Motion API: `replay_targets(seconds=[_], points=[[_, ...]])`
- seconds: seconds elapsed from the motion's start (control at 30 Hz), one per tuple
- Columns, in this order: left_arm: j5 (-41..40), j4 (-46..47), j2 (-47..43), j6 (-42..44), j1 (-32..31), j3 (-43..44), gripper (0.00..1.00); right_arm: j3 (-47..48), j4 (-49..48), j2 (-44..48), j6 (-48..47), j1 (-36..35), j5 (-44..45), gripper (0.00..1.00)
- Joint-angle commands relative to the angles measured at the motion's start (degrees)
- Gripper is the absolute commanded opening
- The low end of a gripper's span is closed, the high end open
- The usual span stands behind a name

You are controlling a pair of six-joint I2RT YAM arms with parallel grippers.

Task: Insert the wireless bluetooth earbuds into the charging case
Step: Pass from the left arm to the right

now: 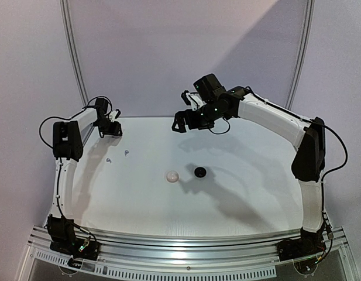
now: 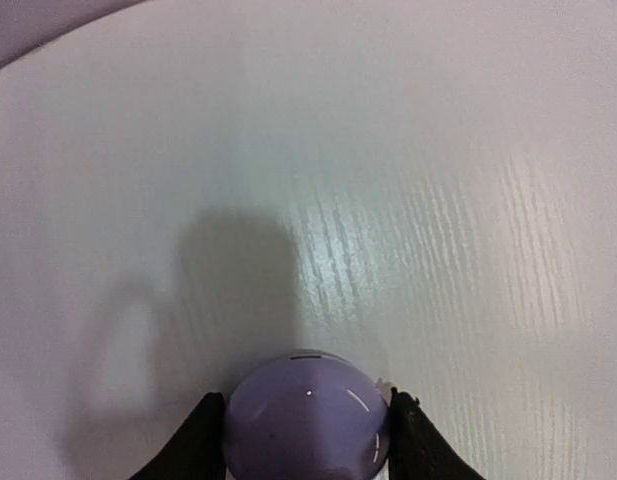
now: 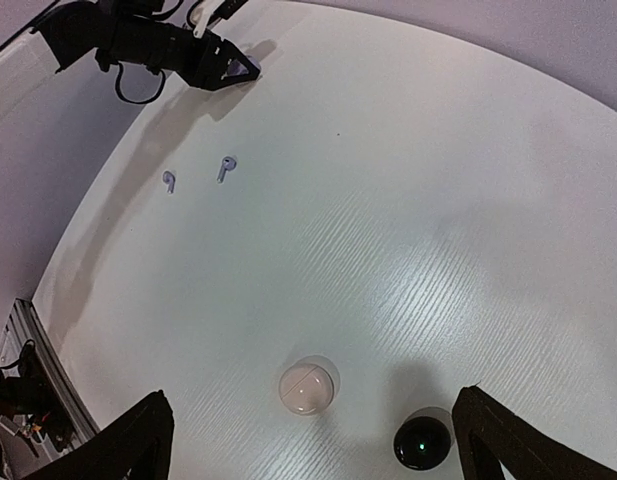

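Earbuds (image 3: 225, 167) two, cases (image 3: 308, 386) two (plus lavender case (image 2: 306, 415))

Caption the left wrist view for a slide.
Left hand closed on a round lavender case, white table beyond.

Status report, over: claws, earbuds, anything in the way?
Left claw gripping lavender case. Right claw open, raised. Two pale earbuds loose on table. Nothing blocking them.

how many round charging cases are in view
3: lavender case in the left gripper, pale case in the middle of the table, black case just right of it. More may be hidden.
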State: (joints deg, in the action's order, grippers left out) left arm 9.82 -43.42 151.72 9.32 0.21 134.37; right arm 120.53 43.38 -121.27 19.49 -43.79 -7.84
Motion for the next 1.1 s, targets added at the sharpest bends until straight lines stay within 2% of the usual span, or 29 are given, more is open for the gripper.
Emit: replay_targets(seconds=[0.0, 0.13, 0.33, 0.5, 0.63, 0.77, 0.93, 1.0, 1.07], points=[[1.52, -2.38, -1.26, 1.82, -0.21, -2.10, 0.42, 1.27, 0.65, -1.42, 0.71, 0.27, -0.25, 0.99], [3.13, -2.17, -4.20, 3.93, -0.22, -4.02, 0.33, 0.99, -0.27, -0.91, 0.73, 0.35, -0.12, 0.99], [8.24, -1.21, -12.48, 6.67, -0.40, -8.73, 0.27, -1.64, -4.70, 1.14, 0.13, 0.56, 1.70, 0.99], [17.13, -2.13, -22.02, 11.01, -1.89, -12.88, 0.27, -10.02, -16.89, 6.32, 3.11, 3.31, -4.08, 0.99], [22.55, -6.82, -31.43, 19.30, -5.61, -17.22, 0.28, -15.92, -26.16, 10.91, 6.81, 4.33, -7.54, 0.99], [21.94, -9.69, -43.22, 28.66, -10.49, -24.88, 0.28, -15.12, -26.93, 12.41, 7.76, 4.34, -9.73, 0.95], [18.07, -8.59, -56.77, 33.34, -16.79, -34.20, 0.28, -13.46, -26.90, 13.12, 9.66, 2.39, -10.59, 0.89], [15.91, -5.83, -62.06, 33.41, -19.50, -39.32, 0.27, -12.08, -26.45, 12.62, 8.70, 0.78, -11.12, 0.88], [12.14, 0.80, -68.92, 33.22, -22.77, -46.31, 0.26, -11.02, -26.71, 12.14, 8.79, -0.78, -12.53, 0.87]])
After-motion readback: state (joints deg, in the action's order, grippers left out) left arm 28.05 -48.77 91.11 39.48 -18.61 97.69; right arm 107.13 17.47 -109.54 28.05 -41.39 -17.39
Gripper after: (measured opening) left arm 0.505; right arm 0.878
